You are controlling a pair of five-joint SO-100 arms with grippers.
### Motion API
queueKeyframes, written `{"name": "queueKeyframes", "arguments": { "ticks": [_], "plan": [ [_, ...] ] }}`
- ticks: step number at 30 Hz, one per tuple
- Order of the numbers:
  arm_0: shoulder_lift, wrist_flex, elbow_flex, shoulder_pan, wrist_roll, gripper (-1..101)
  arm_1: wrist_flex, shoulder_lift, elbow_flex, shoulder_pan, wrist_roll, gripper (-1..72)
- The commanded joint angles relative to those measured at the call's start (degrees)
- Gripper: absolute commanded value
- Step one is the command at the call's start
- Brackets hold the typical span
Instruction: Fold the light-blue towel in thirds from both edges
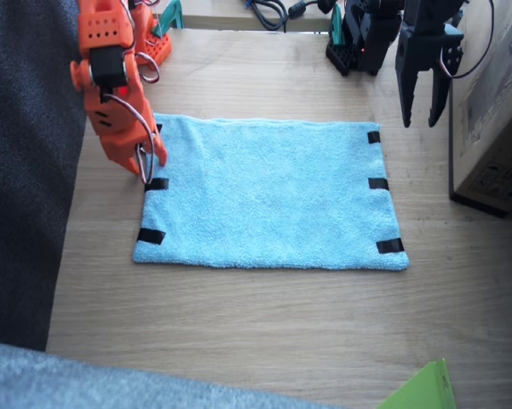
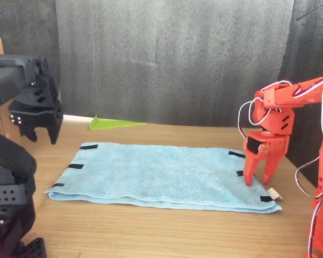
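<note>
Right gripper (image 1: 145, 166) (orange claw) — jaws parted, tips down at the taped short edge of the fluffy rectangular light-blue terry towel (image 1: 268, 194), gripping nothing yet. Towel spreads flat from it toward the open, raised black left gripper (image 1: 424, 115) — no fold made; both thirds remain.

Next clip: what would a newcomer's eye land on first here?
The light-blue towel lies spread flat mid-table, black tape strips marking its short edges. The orange right gripper reaches down at one taped edge, jaws open. The black left gripper hangs open above the opposite end.
</note>
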Motion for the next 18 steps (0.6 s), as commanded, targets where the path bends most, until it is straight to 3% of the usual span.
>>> {"name": "queueKeyframes", "arguments": {
  "ticks": [1,18],
  "plan": [
    [1.58,1.05,0.18,0.44,1.05,24,-1.14,-0.88,0.44,0.97,0.70,25.3],
    [-12.83,0.53,-4.04,-5.36,0.97,29,-1.23,-0.97,0.26,1.85,0.88,25.7]
  ]
}}
